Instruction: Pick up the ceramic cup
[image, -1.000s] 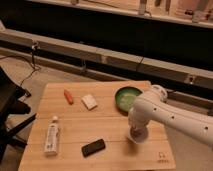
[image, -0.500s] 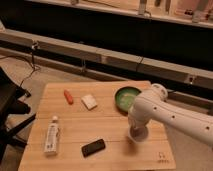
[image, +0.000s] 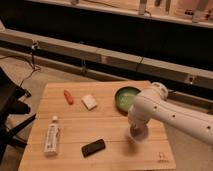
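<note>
White ceramic cup (image: 138, 132) was up at the gripper, above the pale wooden bench (image: 75, 125), just in front of the shallow green bowl (image: 126, 96). Gripper (image: 138, 126) was shut and raised at the cup. Grasp step likely done; next needs a secure hold through the straight lift.

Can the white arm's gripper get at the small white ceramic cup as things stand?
Probably yes: the gripper is shut and raised at the small white ceramic cup above the wooden table's right front, with nothing between them; the green bowl sits behind.
</note>
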